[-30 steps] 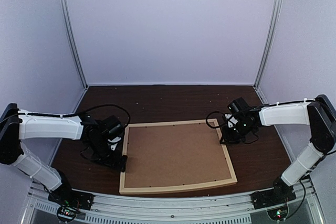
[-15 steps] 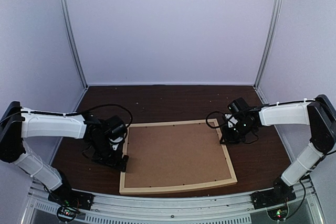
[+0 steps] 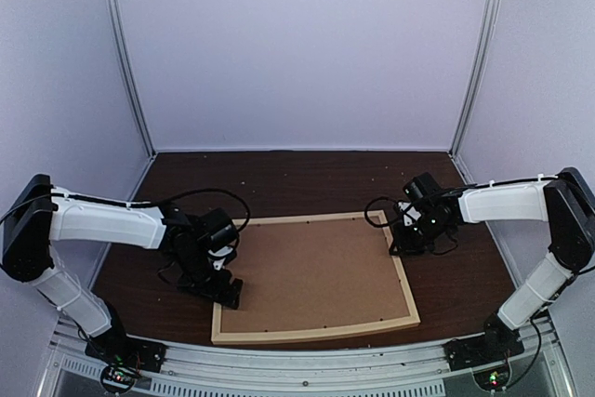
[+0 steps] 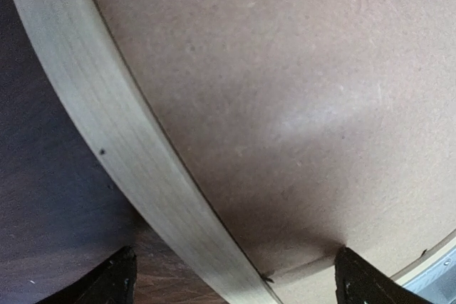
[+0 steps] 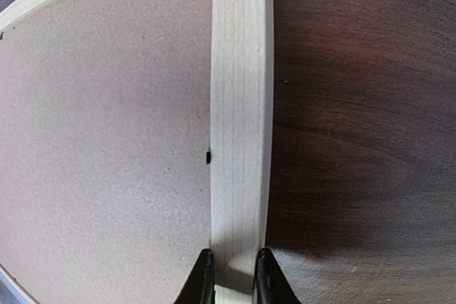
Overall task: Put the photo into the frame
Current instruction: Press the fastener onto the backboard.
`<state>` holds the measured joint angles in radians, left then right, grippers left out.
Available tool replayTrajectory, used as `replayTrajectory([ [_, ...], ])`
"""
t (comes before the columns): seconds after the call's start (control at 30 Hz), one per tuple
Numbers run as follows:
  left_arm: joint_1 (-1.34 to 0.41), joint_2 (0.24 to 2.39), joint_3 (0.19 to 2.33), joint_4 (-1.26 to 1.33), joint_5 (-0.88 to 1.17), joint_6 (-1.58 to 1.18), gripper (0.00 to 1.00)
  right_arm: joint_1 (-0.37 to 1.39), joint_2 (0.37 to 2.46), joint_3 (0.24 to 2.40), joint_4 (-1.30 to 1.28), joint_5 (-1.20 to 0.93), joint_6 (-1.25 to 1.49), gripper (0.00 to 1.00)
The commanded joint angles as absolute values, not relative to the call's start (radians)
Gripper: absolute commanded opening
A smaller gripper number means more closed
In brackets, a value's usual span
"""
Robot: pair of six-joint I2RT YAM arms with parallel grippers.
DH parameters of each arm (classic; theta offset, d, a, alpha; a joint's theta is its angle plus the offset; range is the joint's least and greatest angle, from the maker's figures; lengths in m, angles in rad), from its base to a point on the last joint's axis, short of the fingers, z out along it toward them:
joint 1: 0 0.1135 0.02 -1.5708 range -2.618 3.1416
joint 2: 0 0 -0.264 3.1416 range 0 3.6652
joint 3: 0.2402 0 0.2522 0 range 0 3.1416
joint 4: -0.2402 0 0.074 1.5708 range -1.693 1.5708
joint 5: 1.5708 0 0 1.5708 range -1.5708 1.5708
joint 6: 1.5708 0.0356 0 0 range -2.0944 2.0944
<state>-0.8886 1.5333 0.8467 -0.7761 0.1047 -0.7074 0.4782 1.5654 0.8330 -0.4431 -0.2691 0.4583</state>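
Observation:
The frame [image 3: 316, 330] of pale wood lies flat on the dark table, with a brown backing board [image 3: 311, 271] filling it. The photo is out of view. My left gripper [image 3: 223, 287] hangs open low over the frame's left strip [image 4: 128, 140] near the front-left corner. One finger is over the table and the other over the board [image 4: 299, 83], with nothing gripped. My right gripper [image 3: 402, 246] is shut on the frame's right strip [image 5: 241, 105], and its fingertips [image 5: 203, 275] pinch both sides of the strip.
The dark wooden table [image 3: 307, 178] stretches behind the frame to the white back wall [image 3: 297, 53]. White side walls close in left and right. A metal rail [image 3: 307, 360] with the arm bases runs along the near edge.
My left arm has swung right and slightly nearer, from beside the frame's left strip to over its front-left corner. The right arm and the frame have not moved.

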Motion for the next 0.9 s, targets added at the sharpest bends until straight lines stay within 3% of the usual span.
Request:
replayTrajectory([
  [0.0,-0.91,1.516,0.839,-0.697,0.076,-0.711,0.98,0.484,1.634,0.787,-0.448,-0.247,0.486,0.05],
  [0.33,-0.909,1.381,0.844,-0.721,0.038,-0.664,0.98,0.485,1.645,0.79,-0.439,-0.254,0.483,0.05],
  [0.6,-0.907,1.431,0.887,-0.917,-0.118,-0.694,0.97,0.484,1.649,0.782,-0.433,-0.256,0.483,0.05],
  [0.87,-0.907,1.438,0.862,-0.928,-0.131,-0.717,0.97,0.485,1.657,0.776,-0.425,-0.262,0.485,0.05],
])
